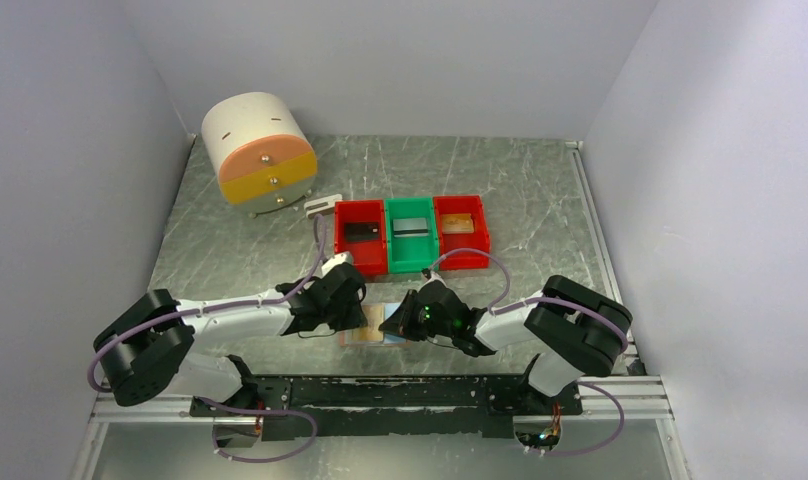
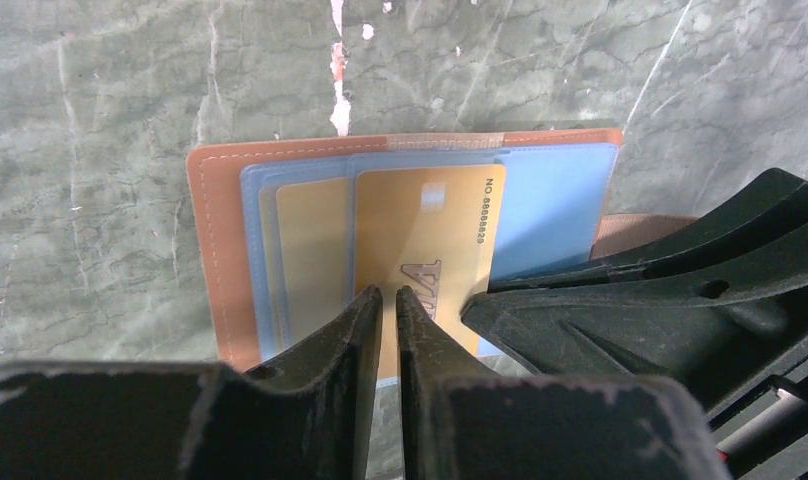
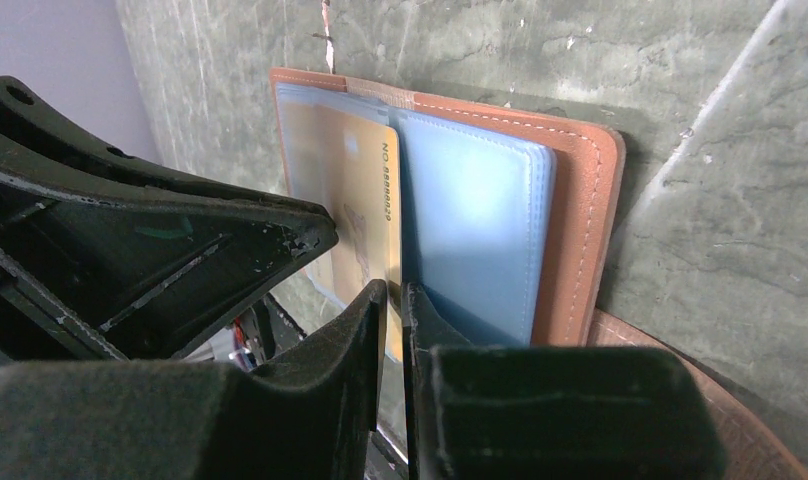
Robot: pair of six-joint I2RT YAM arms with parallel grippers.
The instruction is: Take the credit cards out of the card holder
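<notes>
The card holder (image 2: 215, 250) lies open on the table, tan with pale blue pockets (image 3: 480, 210), and sits between both grippers in the top view (image 1: 372, 335). A gold credit card (image 2: 420, 230) rests on its left leaf, partly out of a pocket, and shows too in the right wrist view (image 3: 355, 190). My left gripper (image 2: 390, 292) is slightly open with its tips set on that card's lower half. My right gripper (image 3: 392, 288) comes in low from the right, shut at the right edge of the card. The card's near edge is hidden behind the fingers.
Three bins stand behind the holder: a red bin (image 1: 343, 240) with a black card (image 1: 361, 230), a green bin (image 1: 392, 240) with a grey-white card (image 1: 412, 228), and a red bin (image 1: 483, 235) with a gold-brown card (image 1: 457, 222). A round drawer unit (image 1: 260, 150) sits at the back left.
</notes>
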